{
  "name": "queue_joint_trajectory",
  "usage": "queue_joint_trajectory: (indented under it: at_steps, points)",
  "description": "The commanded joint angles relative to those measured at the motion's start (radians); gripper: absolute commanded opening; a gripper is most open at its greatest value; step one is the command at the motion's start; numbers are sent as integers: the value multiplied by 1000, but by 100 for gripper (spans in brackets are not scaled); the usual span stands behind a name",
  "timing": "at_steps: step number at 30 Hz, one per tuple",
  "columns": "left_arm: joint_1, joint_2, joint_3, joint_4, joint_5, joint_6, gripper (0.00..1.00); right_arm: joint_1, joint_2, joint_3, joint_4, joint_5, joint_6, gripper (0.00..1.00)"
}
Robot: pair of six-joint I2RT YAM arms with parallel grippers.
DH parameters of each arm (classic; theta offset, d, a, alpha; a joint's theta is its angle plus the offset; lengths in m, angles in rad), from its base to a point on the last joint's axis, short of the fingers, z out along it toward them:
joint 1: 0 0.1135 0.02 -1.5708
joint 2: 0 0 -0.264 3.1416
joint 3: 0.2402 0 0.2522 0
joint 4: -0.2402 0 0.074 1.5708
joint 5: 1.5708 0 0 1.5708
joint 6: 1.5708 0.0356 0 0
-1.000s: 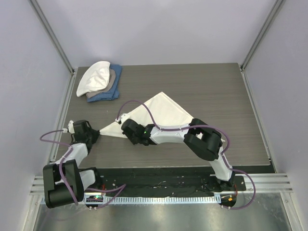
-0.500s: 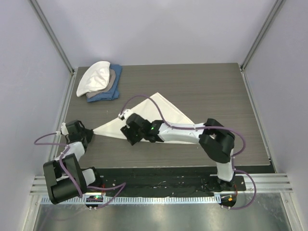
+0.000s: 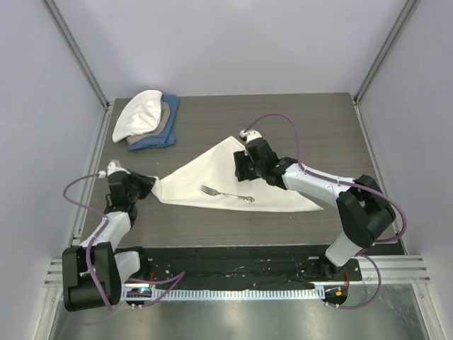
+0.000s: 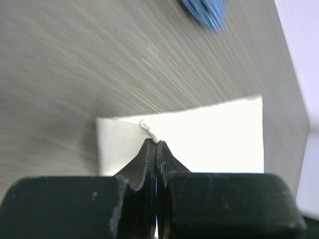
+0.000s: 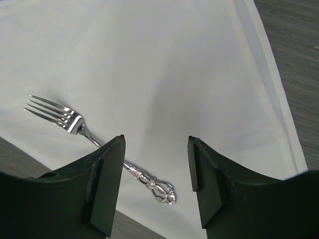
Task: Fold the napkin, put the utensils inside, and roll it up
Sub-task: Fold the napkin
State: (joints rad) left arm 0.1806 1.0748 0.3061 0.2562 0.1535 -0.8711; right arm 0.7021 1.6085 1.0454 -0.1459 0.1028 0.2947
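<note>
The napkin (image 3: pixel 192 181) is cream, the fork (image 3: pixel 226 193) silver (patterned handle), the stacked cloths (image 3: pixel 146 122) white, tan and blue.

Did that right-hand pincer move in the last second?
Yes. The right pincer went rightward and a little farther back, away from the stacked cloths, and now stands open above the napkin.

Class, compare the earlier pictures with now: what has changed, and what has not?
The right gripper opened, left the fork lying on the napkin and moved right, toward the far edge. The left gripper stays shut on the napkin's corner; the stacked cloths have not moved.
</note>
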Motion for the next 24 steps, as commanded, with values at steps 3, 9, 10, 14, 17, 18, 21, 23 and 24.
queue_joint_trajectory:
  at_steps: [3,9,10,14,17,18,21,23,24]
  points:
    - [-266,79,117,123,24,158,0,-44,-108,-87,42,46,52,61]
    - [-482,272,299,144,115,280,0,-64,-143,-139,65,63,95,61]
    - [-503,293,320,140,127,294,0,-65,-148,-146,65,66,96,61]
    - [-602,353,378,133,97,349,0,-76,-167,-159,65,66,107,61]
    - [-659,385,421,117,99,372,0,-84,-180,-166,65,67,109,61]
    - [-674,407,447,95,104,389,0,-84,-182,-169,66,69,110,61]
    - [-736,451,494,45,123,440,0,-92,-190,-176,65,71,110,61]
    - [-785,474,524,14,124,466,0,-98,-194,-179,65,74,113,61]
    - [-799,484,531,3,130,492,0,-99,-194,-180,65,75,113,61]
